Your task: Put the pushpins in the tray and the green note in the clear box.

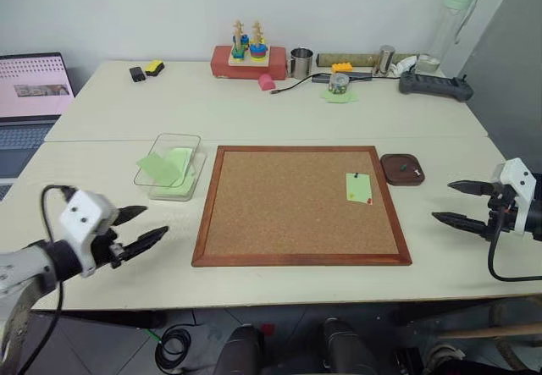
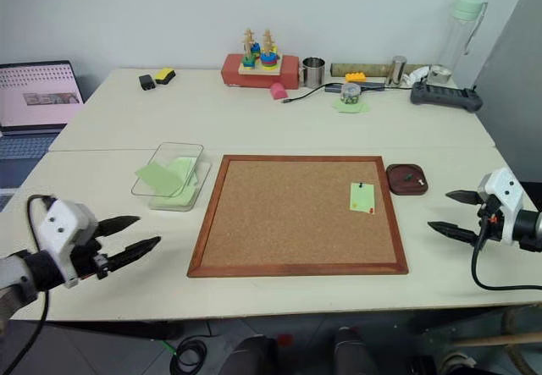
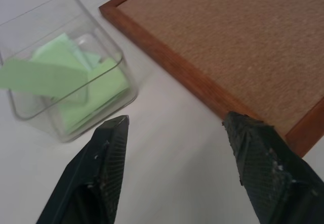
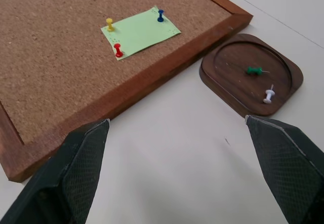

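Note:
The green note (image 4: 140,32) lies on the right part of the corkboard (image 1: 288,206), held by a red pushpin (image 4: 118,50), a yellow pin (image 4: 109,23) and a blue pin (image 4: 160,15). Just right of the board sits the brown tray (image 4: 238,87), holding a green pushpin (image 4: 253,71) and a white pin (image 4: 268,96). The clear box (image 1: 179,136) stands left of the board with several green notes inside. My left gripper (image 1: 157,220) hovers open and empty near the box's front. To the right of the tray, my right gripper (image 1: 441,201) is open and empty.
At the table's far edge are a red block with a stacking toy (image 1: 247,56), a metal cup (image 1: 301,62), a pink piece (image 1: 267,82), a cable and a black controller (image 1: 435,85). A laptop (image 1: 30,96) stands at the far left.

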Controlling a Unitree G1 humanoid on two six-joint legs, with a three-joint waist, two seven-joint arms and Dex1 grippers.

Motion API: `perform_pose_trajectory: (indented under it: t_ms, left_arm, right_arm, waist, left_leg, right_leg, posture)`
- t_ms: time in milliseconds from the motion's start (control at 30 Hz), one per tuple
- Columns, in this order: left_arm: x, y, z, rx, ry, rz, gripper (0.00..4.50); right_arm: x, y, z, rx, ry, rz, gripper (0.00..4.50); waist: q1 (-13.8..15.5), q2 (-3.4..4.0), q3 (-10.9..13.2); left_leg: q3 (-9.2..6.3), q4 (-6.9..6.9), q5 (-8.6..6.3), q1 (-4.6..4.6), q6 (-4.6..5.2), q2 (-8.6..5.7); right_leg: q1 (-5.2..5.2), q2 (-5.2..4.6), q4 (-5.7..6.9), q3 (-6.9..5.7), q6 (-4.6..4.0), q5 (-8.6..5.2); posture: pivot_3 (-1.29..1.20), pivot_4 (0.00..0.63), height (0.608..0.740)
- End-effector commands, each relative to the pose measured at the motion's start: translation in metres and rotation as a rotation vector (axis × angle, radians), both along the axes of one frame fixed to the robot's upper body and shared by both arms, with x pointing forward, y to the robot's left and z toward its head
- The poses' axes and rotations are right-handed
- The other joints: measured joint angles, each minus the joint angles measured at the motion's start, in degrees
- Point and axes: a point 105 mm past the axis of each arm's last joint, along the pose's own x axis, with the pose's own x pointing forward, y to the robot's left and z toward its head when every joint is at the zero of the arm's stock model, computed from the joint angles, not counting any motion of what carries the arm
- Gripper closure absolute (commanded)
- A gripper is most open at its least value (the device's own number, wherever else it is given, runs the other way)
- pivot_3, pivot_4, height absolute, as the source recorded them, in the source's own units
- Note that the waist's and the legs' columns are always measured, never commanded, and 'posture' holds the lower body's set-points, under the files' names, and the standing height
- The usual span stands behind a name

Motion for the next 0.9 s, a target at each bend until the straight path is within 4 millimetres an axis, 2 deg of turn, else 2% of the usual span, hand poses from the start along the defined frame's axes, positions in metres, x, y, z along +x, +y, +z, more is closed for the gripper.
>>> perform_pose_trajectory:
  t_ms: [33,200,367,500,633,700,900]
  left_arm:
    - [0.01,-0.037,0.012,0.011,-0.045,-0.132,2.27]
    - [0.026,-0.083,0.014,-0.028,-0.054,-0.285,3.32]
    - [0.038,-0.124,0.004,-0.063,-0.049,-0.399,4.37]
    - [0.055,-0.153,-0.009,-0.095,-0.074,-0.443,4.44]
    - [0.068,-0.175,-0.016,-0.189,-0.072,-0.452,4.44]
    - [0.077,-0.182,-0.019,-0.275,-0.059,-0.428,4.44]
    - [0.09,-0.188,-0.05,-0.241,-0.036,-0.404,4.44]
  right_arm:
    - [-0.001,0.012,0.021,0.036,-0.077,0.025,0.0]
    - [-0.005,0.033,0.028,0.082,-0.097,0.065,0.0]
    - [-0.006,0.058,0.036,0.138,-0.111,0.111,0.0]
    - [-0.002,0.076,0.036,0.166,-0.109,0.151,0.0]
    - [0.012,0.09,0.033,0.162,-0.12,0.163,0.0]
    - [0.025,0.096,0.031,0.161,-0.12,0.146,0.0]
    - [0.057,0.106,0.017,0.114,-0.109,0.093,0.0]
  waist:
    - [0.02,0.01,-0.01]
    - [-0.04,0.02,-0.01]
    - [-0.23,0.02,-0.01]
    - [-0.06,0.02,-0.02]
    - [-0.11,0.03,-0.03]
    - [-0.23,0.03,-0.03]
    - [-0.2,0.05,-0.05]
  left_leg:
    - [0.01,-0.01,0.0,0.04,0.0,-0.01]
    - [0.0,-0.02,0.0,0.11,0.0,-0.04]
    - [-0.01,-0.01,0.0,0.11,0.0,-0.11]
    - [-0.04,0.04,0.0,0.12,0.0,-0.17]
    - [-0.07,0.07,0.0,0.19,0.0,-0.2]
    - [-0.05,0.05,0.0,0.2,0.0,-0.2]
    - [-0.09,0.04,0.01,0.17,0.0,-0.24]
  right_leg:
    - [0.06,0.0,-0.01,0.0,0.01,0.0]
    - [0.14,0.02,-0.04,0.01,0.26,0.14]
    - [0.14,0.08,-0.02,0.01,0.28,0.16]
    - [0.18,0.12,-0.01,0.01,0.3,0.18]
    - [0.3,0.14,-0.07,0.0,0.32,0.21]
    - [0.29,0.14,-0.06,0.02,0.32,0.21]
    - [0.23,0.19,-0.04,-0.01,0.03,0.38]
  posture:
    - [0.0,0.15,0.74]
    - [0.0,0.15,0.74]
    - [0.0,0.15,0.74]
    - [0.0,0.15,0.74]
    - [0.0,0.15,0.74]
    - [0.0,0.15,0.74]
    - [0.0,0.15,0.74]
